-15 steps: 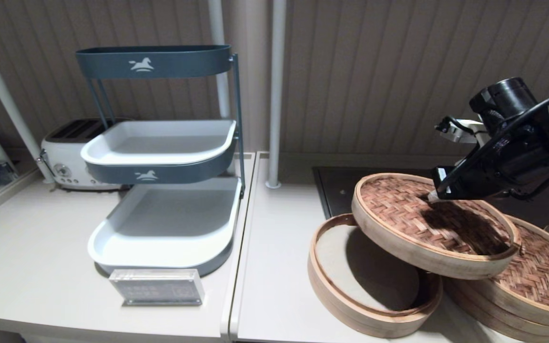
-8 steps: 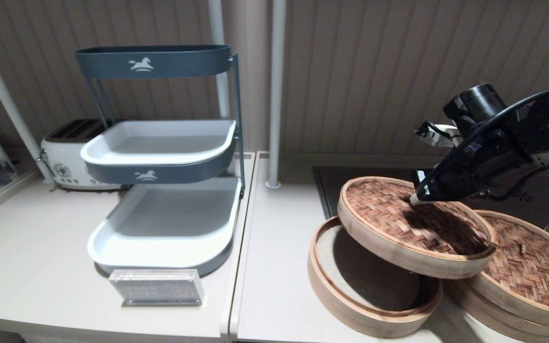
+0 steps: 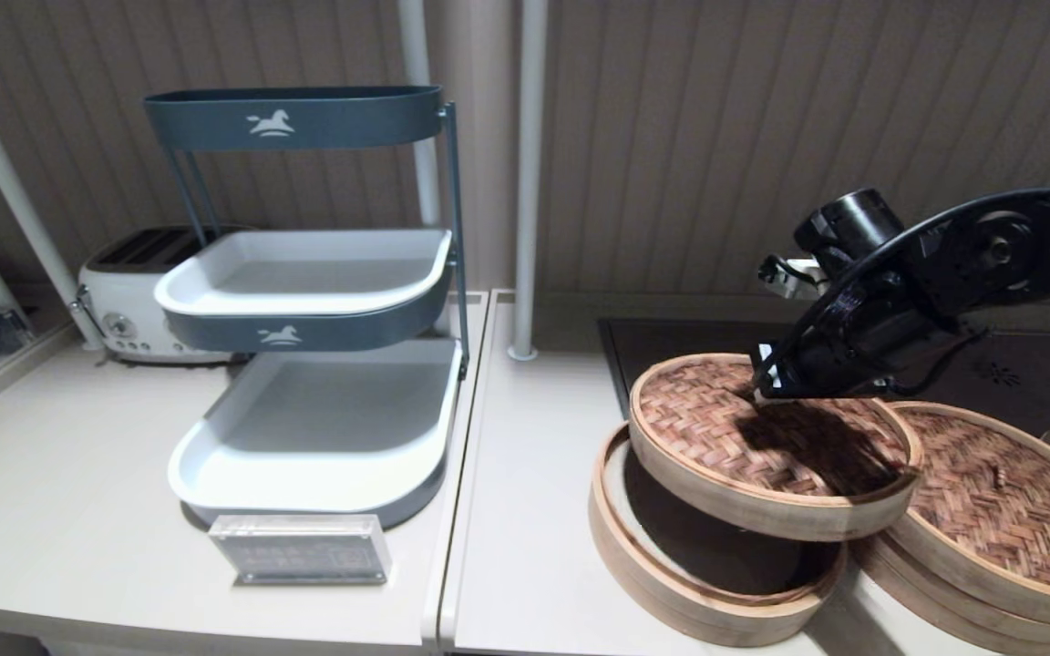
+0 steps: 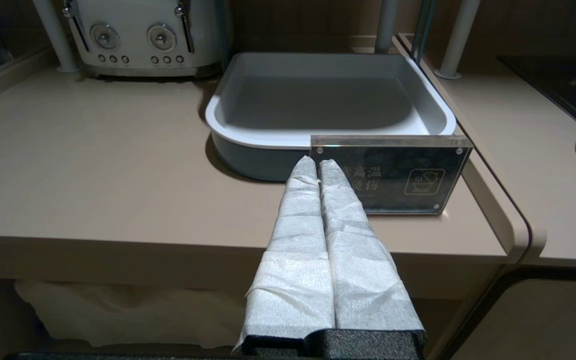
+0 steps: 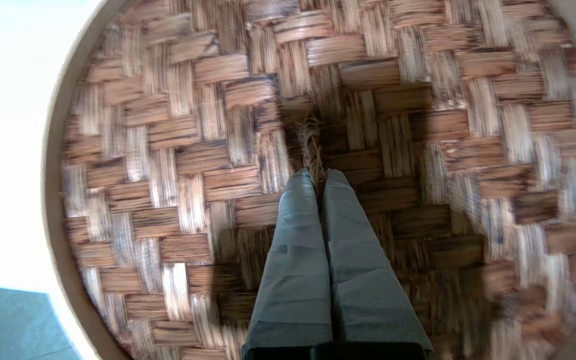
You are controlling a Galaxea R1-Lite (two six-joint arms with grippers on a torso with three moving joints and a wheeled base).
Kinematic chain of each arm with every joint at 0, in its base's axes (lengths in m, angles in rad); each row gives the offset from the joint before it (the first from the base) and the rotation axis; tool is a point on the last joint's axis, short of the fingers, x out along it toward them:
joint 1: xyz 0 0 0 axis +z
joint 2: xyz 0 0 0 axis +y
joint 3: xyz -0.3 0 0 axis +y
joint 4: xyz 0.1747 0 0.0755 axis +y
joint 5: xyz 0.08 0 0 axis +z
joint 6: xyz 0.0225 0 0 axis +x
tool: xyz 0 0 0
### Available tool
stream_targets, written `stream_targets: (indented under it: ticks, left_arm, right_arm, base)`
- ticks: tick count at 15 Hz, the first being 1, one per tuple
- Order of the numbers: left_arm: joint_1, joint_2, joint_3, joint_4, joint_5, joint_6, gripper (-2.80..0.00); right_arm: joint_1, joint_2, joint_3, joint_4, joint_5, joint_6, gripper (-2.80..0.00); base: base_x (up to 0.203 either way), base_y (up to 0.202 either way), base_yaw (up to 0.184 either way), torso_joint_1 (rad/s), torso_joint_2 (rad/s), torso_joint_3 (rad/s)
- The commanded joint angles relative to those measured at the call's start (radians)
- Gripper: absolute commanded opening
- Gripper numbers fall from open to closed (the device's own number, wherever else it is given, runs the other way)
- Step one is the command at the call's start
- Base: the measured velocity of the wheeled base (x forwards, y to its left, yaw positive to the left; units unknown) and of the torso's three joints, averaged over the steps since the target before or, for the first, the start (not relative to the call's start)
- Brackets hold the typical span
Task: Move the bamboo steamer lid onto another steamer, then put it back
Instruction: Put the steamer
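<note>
My right gripper (image 5: 318, 172) pinches the lid's (image 3: 766, 442) knot (image 5: 310, 145), holding it tilted above the open steamer (image 3: 671, 583), lower right; my left gripper (image 4: 318, 162) rests closed.

Pale counter (image 3: 78, 510) under tiered rack (image 3: 306, 301), toaster (image 3: 138, 296), sign (image 3: 302, 548), steamers (image 3: 698, 583).

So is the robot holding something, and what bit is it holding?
Yes. The right gripper is pinching the small knot in the middle of the bamboo steamer lid, which hangs tilted. The left gripper is shut and holds nothing.
</note>
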Motion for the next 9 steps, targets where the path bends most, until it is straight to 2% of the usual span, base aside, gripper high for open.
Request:
stream_targets:
  ticks: [1,9]
  left_arm:
    - [0.0,-0.002,0.028,-0.001,0.0,0.0,-2.8]
    - [0.0,-0.002,0.028,0.0,0.0,0.0,-2.8]
  right_arm:
    - [0.012,0.011,0.008,-0.001,-0.007,0.003,-2.8]
    - [0.068,0.066,0.043,-0.004,-0.02,0.006,-2.8]
  base:
    - [0.0,0.0,0.0,0.0,0.0,0.0]
    - [0.0,0.0,0.0,0.0,0.0,0.0]
